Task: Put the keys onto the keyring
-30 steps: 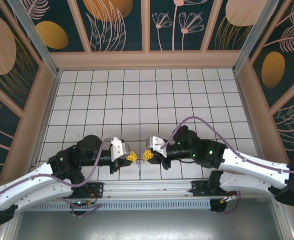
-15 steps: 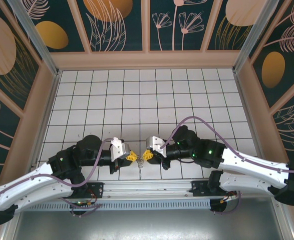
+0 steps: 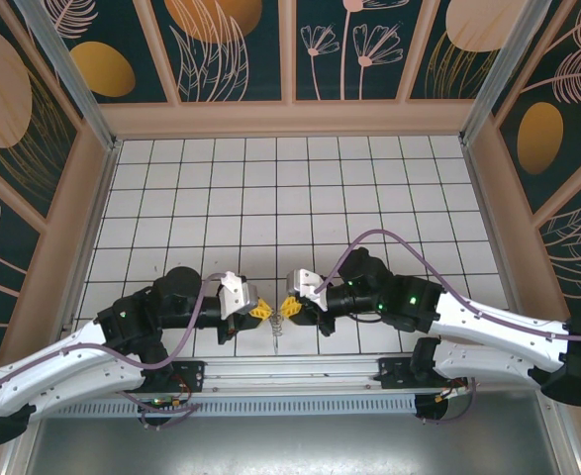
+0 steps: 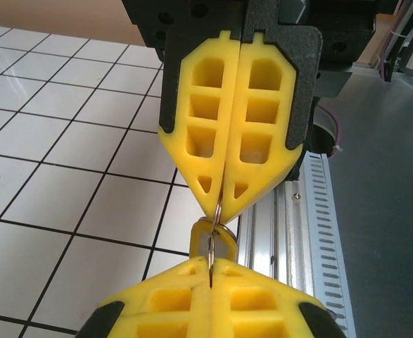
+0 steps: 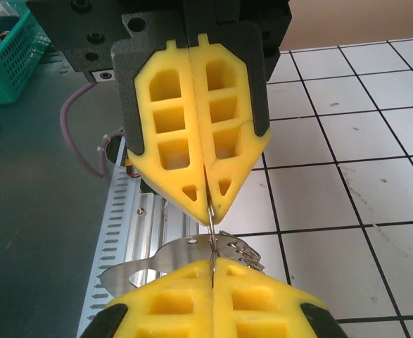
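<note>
Above the 6 o'clock edge of the white tiled bench (image 3: 290,188), silvery-grey jagged keys (image 5: 192,251) and a small brass-gold key (image 4: 217,238) are carried on a thin wire keyring (image 5: 210,210). It is pinched at 9 o'clock by the closed left gripper (image 3: 261,311) and at 3 by the closed right gripper (image 3: 288,306), seemingly steadied for threading.

White tiled floor (image 3: 270,178), dark floral wall panels (image 3: 369,74), tan wooden frame (image 3: 290,117)
</note>
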